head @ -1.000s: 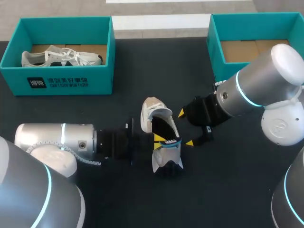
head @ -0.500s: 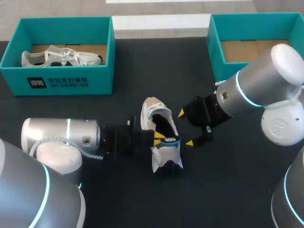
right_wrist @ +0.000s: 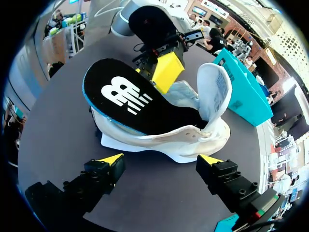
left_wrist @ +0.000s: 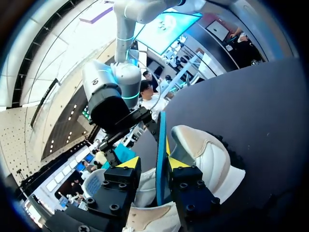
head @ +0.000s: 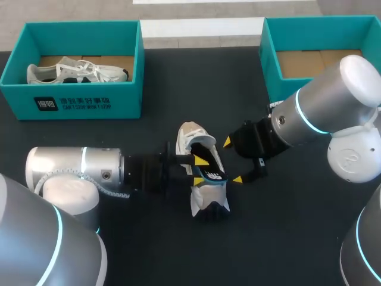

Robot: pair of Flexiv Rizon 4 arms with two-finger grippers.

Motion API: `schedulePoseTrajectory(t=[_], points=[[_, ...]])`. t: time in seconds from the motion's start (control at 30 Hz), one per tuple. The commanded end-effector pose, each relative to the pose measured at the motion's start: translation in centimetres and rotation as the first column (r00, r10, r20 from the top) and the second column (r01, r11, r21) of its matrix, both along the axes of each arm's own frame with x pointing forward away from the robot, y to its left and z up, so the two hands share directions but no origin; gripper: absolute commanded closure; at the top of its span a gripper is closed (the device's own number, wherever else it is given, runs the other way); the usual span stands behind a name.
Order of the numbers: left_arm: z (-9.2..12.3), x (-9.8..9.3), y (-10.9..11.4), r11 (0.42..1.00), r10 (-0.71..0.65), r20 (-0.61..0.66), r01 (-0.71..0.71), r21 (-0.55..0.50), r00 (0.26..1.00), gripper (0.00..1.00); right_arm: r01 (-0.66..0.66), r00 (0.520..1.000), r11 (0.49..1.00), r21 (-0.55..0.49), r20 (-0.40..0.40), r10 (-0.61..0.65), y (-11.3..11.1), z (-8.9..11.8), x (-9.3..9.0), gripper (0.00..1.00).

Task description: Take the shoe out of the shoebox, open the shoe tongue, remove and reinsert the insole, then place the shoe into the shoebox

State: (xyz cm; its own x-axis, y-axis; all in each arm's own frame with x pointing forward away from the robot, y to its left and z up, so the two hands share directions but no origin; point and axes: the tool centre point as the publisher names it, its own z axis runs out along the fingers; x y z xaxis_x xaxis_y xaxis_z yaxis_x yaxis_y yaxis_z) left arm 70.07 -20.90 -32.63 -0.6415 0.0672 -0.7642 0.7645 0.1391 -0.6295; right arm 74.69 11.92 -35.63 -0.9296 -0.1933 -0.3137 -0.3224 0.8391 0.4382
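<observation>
Insole (left_wrist: 161, 128) edge pinched by left claw (left_wrist: 155, 163) — right claw (right_wrist: 159, 160) gapes beside shoe (right_wrist: 145, 140).

At the centre of the frame the left gripper (left_wrist: 154, 162), black-bodied with two yellow tips, pinches a thin black foam insole with a blue rim (left_wrist: 161, 129), seen edge-on and standing upright between the fingers; just beside the gripper and partly under it lies a white and beige mesh running shoe (left_wrist: 208, 158), its dark treaded sole turned toward the frame's edge, resting on the dark grey table (left_wrist: 270, 106); beyond the insole hangs the silver and black right arm (left_wrist: 104, 96).
</observation>
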Motion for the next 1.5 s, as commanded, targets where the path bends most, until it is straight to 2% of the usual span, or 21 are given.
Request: schedulePoseTrajectory(t=[0.03,0.23,0.3,0.33,0.37,0.77,1.0,1.03,1.07,1.1,1.2,1.5], points=[[0.8,-1.1,0.3,1.0,-0.01,0.012,0.01,-0.01,1.0,0.66,0.001,1.0,1.0,0.001,0.001,-0.001,0.0,-0.1,0.0,0.0],[0.7,-1.7,-0.8,0.999,-0.053,0.003,0.053,-0.005,0.999,0.69,0.001,1.0,1.0,0.001,0.001,-0.001,0.0,-0.1,0.0,0.0],[0.2,-1.5,-1.1,0.998,-0.061,-0.008,0.061,0.001,0.998,0.84,0.001,1.0,1.0,0.001,0.001,-0.001,0.0,-0.1,0.0,0.0],[-0.1,-1.4,-1.2,0.998,-0.061,-0.012,0.061,0.006,0.998,0.98,0.001,1.0,1.0,0.001,0.001,-0.001,0.0,-0.1,0.0,0.0],[-0.4,-1.3,-1.3,0.998,-0.064,-0.018,0.064,0.011,0.998,1.0,0.001,1.0,1.0,0.001,0.001,-0.001,0.0,-0.1,0.0,0.0],[-3.4,1.0,0.0,0.998,-0.025,-0.036,0.027,0.059,0.999,1.0,0.001,1.0,1.0,0.001,0.001,-0.001,0.0,-0.1,0.0,0.0],[-2.8,0.2,0.3,0.999,-0.026,-0.042,0.028,0.047,0.999,1.0,0.001,1.0,1.0,0.001,0.001,-0.001,0.0,-0.1,0.0,0.0],[-2.6,0.1,0.3,0.999,-0.028,-0.038,0.029,0.044,0.999,0.95,0.001,1.0,1.0,0.001,0.001,-0.001,0.0,-0.1,0.0,0.0],[-2.4,0.0,0.4,0.999,-0.029,-0.036,0.03,0.041,0.999,0.75,0.001,1.0,1.0,0.001,0.001,-0.001,0.0,-0.1,0.0,0.0],[-2.2,-0.1,0.5,0.999,-0.031,-0.032,0.032,0.035,0.999,0.72,0.001,1.0,1.0,0.001,0.001,-0.001,0.0,-0.1,0.0,0.0],[-1.5,-0.3,0.7,0.999,-0.033,-0.026,0.033,0.021,0.999,0.69,0.001,1.0,1.0,0.001,0.001,-0.001,0.0,-0.1,0.0,0.0],[0.3,-0.6,0.4,0.998,-0.061,0.0,0.061,-0.007,0.998,0.71,0.001,1.0,1.0,0.001,0.001,-0.001,0.0,-0.1,0.0,0.0]])
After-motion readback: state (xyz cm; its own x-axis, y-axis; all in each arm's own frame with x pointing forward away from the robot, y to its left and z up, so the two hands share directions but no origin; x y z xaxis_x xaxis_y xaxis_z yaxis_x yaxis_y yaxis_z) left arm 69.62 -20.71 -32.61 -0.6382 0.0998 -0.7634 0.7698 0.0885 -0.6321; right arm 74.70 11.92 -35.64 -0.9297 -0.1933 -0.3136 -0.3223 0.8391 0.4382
